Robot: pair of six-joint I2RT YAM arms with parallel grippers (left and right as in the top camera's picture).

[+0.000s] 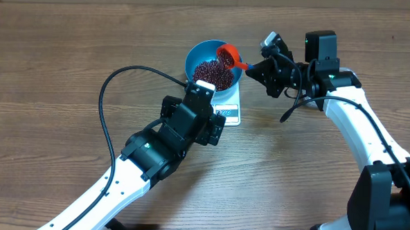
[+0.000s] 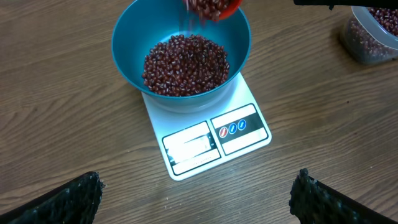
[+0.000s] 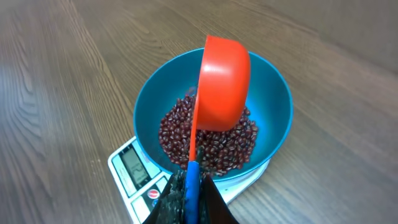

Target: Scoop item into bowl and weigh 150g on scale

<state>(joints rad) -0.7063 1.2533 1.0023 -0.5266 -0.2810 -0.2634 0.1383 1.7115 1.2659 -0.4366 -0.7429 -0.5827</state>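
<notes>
**Mid-pour, with the reading to check next**

Overhead: the blue bowl (image 1: 193,58) sits on the white scale (image 1: 232,106) and holds a loose heap of dark red beans (image 1: 214,75). The right gripper (image 1: 257,66) holds an orange-red scoop (image 1: 228,56) tipped over the bowl's far rim. The left arm (image 1: 166,137) reaches in from the near side. Its end is just beside the scale and hides part of it.

Left wrist: the left gripper (image 2: 198,177) is spread wide and holds nothing. Its fingertips (image 2: 87,190) show at the lower corners, apart from the scale. Beans drop from the scoop at the top edge into the bowl. The scale's display (image 2: 189,146) is washed out, so no figure can be read. A clear tub (image 2: 373,31) with more beans stands well apart at the upper right of this view.

Right wrist: the jaws are clamped narrow on the scoop's blue handle (image 3: 194,183). The scoop is turned almost on its side above the heap. Its open face points away from the camera, so I cannot tell how much is left in it.

The step in hand looks like emptying a scoopful into the bowl. The next move probably calls for righting the scoop, lifting it clear of the bowl so nothing presses on the scale, and checking the reading. If the weight is short, the scoop would go back to the tub, with smaller portions as the target nears. If it is over, some beans would have to come out.
</notes>
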